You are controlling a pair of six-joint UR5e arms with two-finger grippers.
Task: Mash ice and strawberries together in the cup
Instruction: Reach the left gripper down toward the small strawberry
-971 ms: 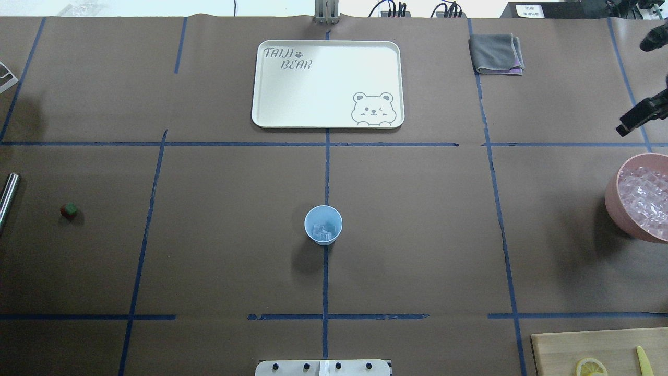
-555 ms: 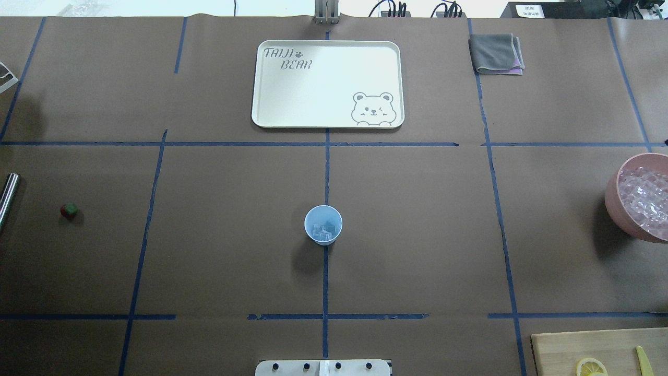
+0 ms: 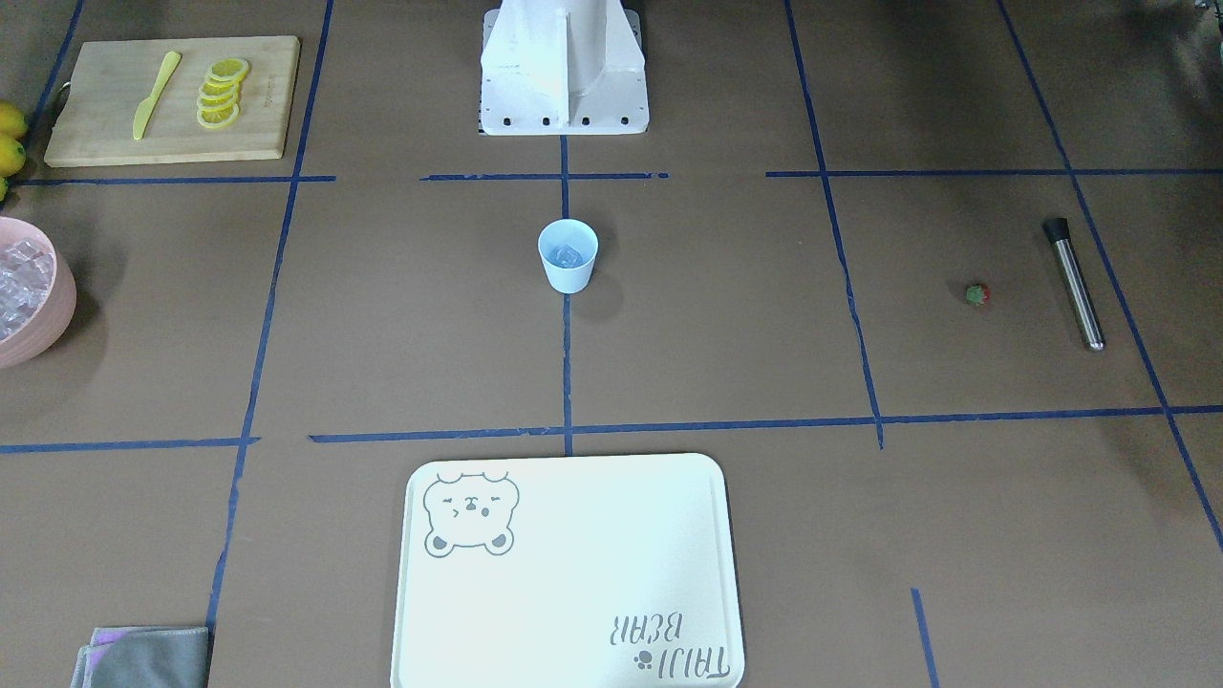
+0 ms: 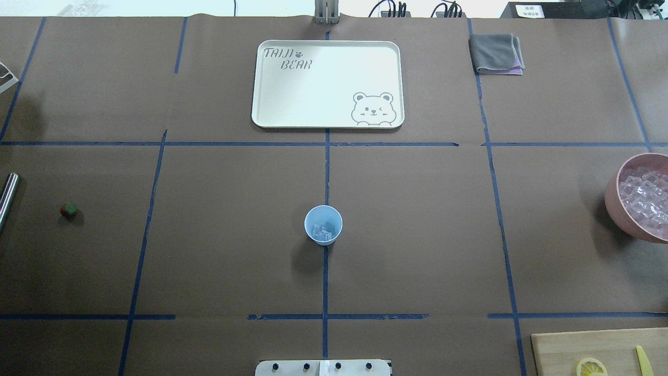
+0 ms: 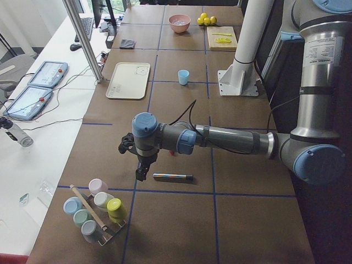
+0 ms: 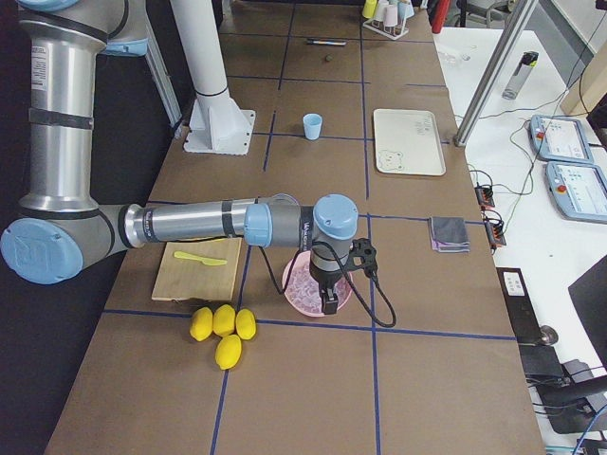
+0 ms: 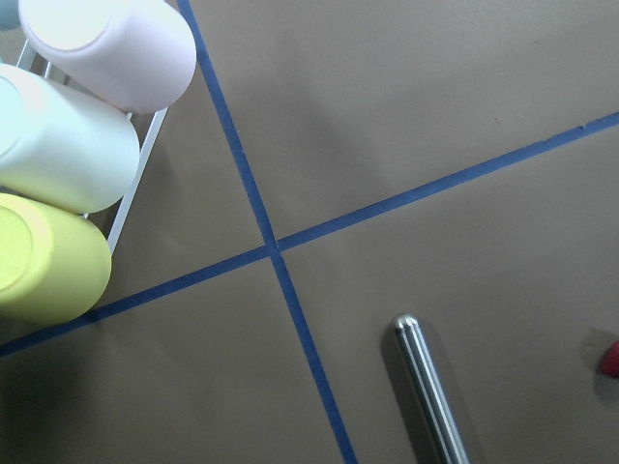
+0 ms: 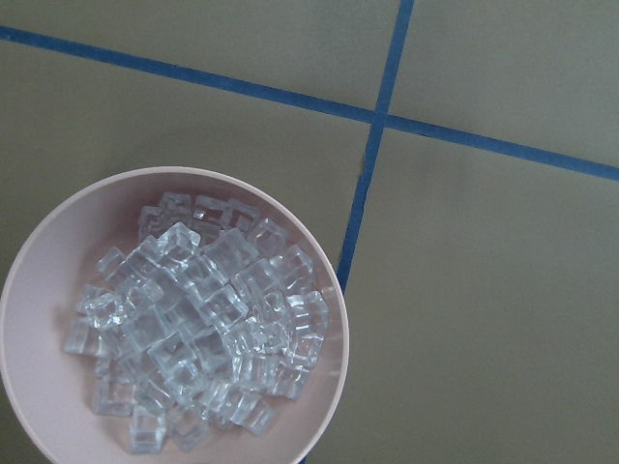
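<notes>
Glassy ice cubes [image 4: 324, 231] sit in the tapered pale-blue plastic cup [image 3: 568, 273] mid-table, the tiny red strawberry [image 4: 69, 210] lies far left near a smooth steel rod [image 3: 1077, 284]; how wide the left gripper [image 5: 141, 174] and right gripper [image 6: 328, 304] stand cannot be told

Left arm [image 5: 231, 140]: silver-grey tubes, dark grey joint housings, pale blue round end caps. Small dark print on upper tube at 2 o'clock in left side view, unreadable. Thin black forearm cable [image 5: 193, 102] arcs off it. Left gripper [image 5: 141, 175] black.

Right arm [image 6: 185, 223]: same build. Black wrist cable [image 6: 383, 305] loops below. Right gripper [image 6: 328, 305] black.

White pedestal [image 3: 564, 57] at 12 o'clock in front-facing view. Row of dark screws along foot plate [image 3: 564, 124].
</notes>
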